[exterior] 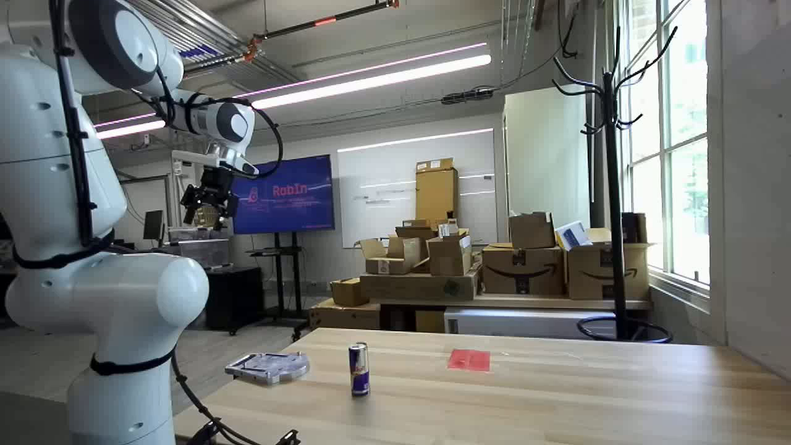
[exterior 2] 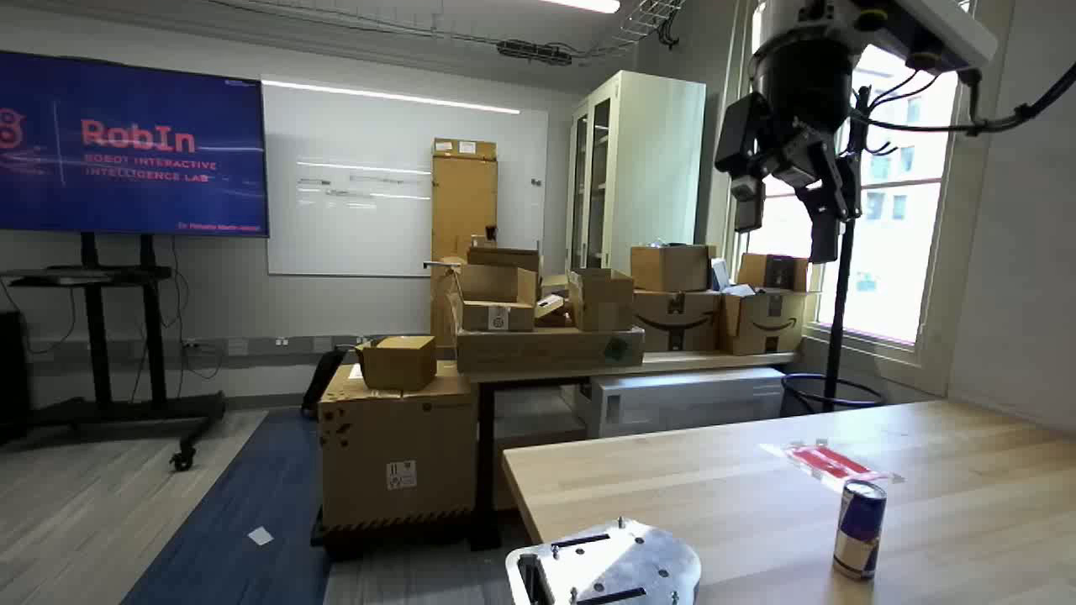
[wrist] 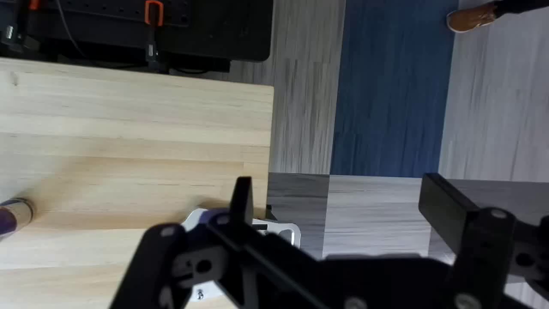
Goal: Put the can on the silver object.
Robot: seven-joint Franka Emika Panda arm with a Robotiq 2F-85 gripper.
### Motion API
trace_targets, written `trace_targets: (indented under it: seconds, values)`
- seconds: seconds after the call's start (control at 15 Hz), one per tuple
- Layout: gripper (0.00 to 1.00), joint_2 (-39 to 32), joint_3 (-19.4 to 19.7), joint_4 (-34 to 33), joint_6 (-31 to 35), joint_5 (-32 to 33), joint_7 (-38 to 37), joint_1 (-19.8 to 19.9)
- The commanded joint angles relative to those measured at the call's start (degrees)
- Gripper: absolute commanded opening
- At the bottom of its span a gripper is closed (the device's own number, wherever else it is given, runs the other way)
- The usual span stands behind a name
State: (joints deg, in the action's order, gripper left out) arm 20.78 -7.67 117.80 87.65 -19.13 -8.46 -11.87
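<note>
The can is a slim dark blue, purple and silver cylinder. It stands upright on the table in both exterior views (exterior: 359,369) (exterior 2: 859,531). It also shows at the left edge of the wrist view (wrist: 16,215). The silver object is a flat metal plate with slots and screws at the table's edge, in both exterior views (exterior: 269,367) (exterior 2: 618,563). The wrist view shows part of it (wrist: 288,231), the rest hidden behind a finger. My gripper is open and empty, high above the table in both exterior views (exterior: 205,217) (exterior 2: 788,228). Its fingers are wide apart in the wrist view (wrist: 336,193).
A flat red item (exterior: 469,360) is taped to the wooden table (exterior: 556,402) beyond the can. The table's edge (wrist: 271,128) runs close to the silver object, with floor beyond it. Cardboard boxes (exterior: 522,269) and a coat rack (exterior: 613,204) stand behind the table.
</note>
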Motion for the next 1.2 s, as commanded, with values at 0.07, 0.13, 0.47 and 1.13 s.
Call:
trace_targets:
  seconds: [0.07, 0.13, 0.47, 1.13]
  values:
    - [1.0, -0.02, -0.99, -0.19, -0.28, -0.29, 0.28, 1.23]
    - [1.0, -0.02, -0.99, -0.19, -0.28, -0.29, 0.28, 1.23]
    - [1.0, -0.02, -0.99, -0.19, -0.28, -0.29, 0.28, 1.23]
    - [1.0, -0.88, -0.31, -1.75, 0.83, 0.15, 0.49, 2.16]
